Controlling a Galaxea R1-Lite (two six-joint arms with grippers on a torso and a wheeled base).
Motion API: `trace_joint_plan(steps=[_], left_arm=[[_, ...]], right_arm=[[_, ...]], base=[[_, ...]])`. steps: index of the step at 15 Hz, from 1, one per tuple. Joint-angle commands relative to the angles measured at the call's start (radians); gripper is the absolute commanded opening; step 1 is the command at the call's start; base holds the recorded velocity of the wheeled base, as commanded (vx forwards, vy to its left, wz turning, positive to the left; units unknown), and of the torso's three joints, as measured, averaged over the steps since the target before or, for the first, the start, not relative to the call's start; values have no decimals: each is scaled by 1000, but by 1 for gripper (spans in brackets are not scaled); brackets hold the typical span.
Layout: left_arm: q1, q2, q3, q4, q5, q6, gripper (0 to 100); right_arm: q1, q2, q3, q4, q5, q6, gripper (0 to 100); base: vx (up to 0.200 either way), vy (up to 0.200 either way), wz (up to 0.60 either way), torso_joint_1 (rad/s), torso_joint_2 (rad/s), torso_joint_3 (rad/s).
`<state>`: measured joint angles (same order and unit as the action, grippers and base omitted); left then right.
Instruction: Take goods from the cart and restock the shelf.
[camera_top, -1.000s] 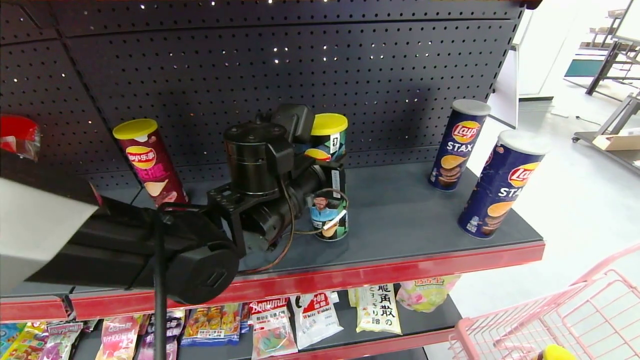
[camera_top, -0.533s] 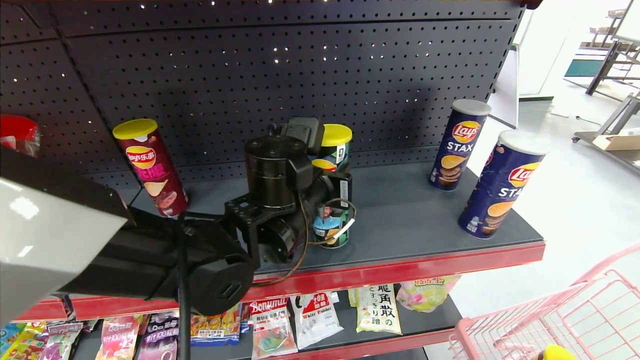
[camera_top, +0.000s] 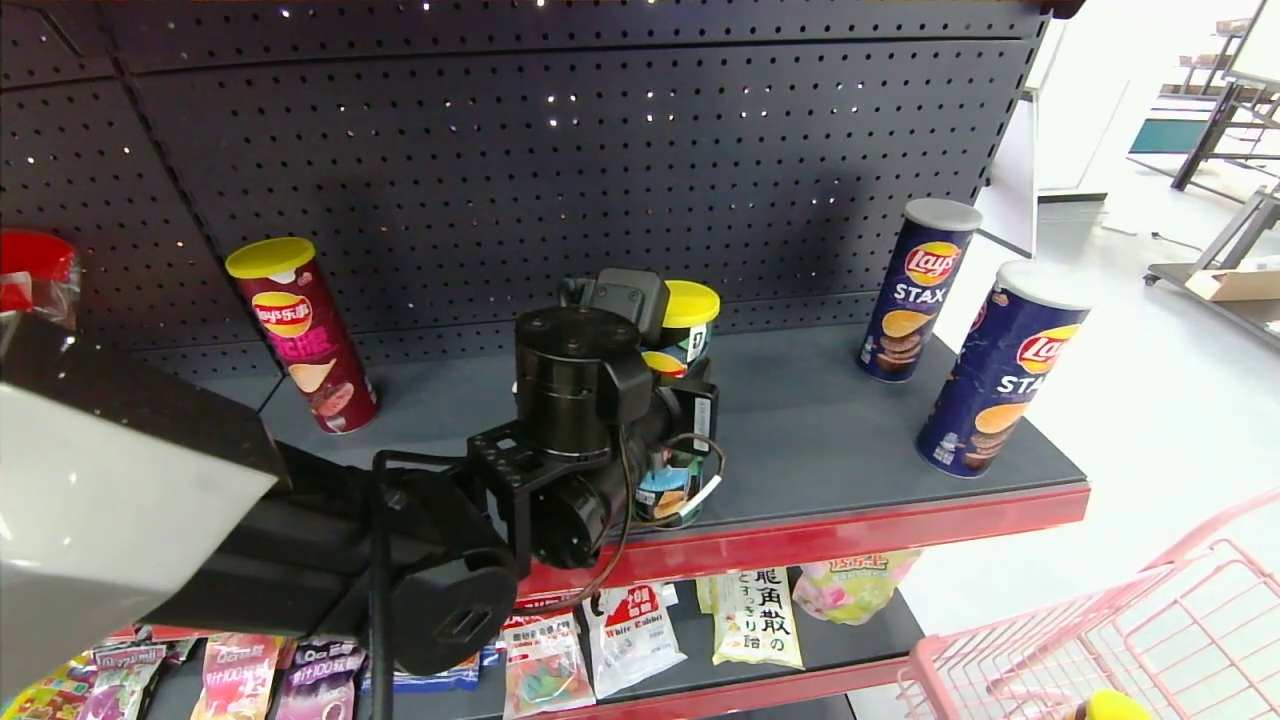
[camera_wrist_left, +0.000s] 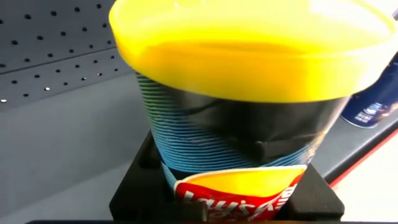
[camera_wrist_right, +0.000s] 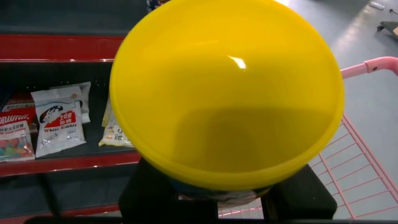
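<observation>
Over the last second the left arm (camera_top: 300, 540) has carried the teal can (camera_top: 688, 330) a little toward the robot's right and lower in the head view. The can's base is now close to the red front lip of the upper shelf (camera_top: 800, 430), where before it was farther back, nearer the pegboard (camera_top: 600, 150). The other goods on the shelf and the cart (camera_top: 1100, 592) lie as they did. The wrist hides the can's base, so it cannot be told whether it touches the board.

The left gripper (camera_top: 683, 430) is clamped on the teal can. In the left wrist view its black fingers (camera_wrist_left: 140, 193) press the can's sides below the yellow lid, and the can stands roughly upright between them.

The right gripper (camera_wrist_right: 224, 202) is closed on a second can (camera_wrist_right: 227, 93), whose yellow lid faces the wrist camera, with dark fingers at either side of its body. Pink cart wire shows just beside this gripper. In the head view the same can's lid (camera_top: 1112, 706) peeks up at the bottom edge, within the outline of the cart's rim.

On the upper shelf, well apart to the left of the left gripper, stands a maroon can (camera_top: 300, 335) with a yellow lid. Well apart to its right stand a dark blue can (camera_top: 915, 290) toward the back and another blue can (camera_top: 1005, 370) near the front lip, both with pale lids. Below the left gripper, the lower shelf (camera_top: 860, 635) holds a row of snack bags (camera_top: 630, 635) lying flat.
</observation>
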<state>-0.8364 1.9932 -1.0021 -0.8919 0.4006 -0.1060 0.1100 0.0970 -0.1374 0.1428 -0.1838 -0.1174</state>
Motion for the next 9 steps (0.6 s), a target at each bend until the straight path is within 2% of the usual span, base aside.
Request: trace_joint_plan(steps=[1, 9], left_arm=[[3, 9, 5, -1, 14, -1, 0], [2, -2, 30, -2, 53, -3, 0]], right_arm=[[0, 0, -1, 0, 0, -1, 0], [0, 0, 1, 0, 0, -1, 0]], base=[[0, 0, 0, 0, 0, 0], [0, 0, 0, 0, 0, 0]])
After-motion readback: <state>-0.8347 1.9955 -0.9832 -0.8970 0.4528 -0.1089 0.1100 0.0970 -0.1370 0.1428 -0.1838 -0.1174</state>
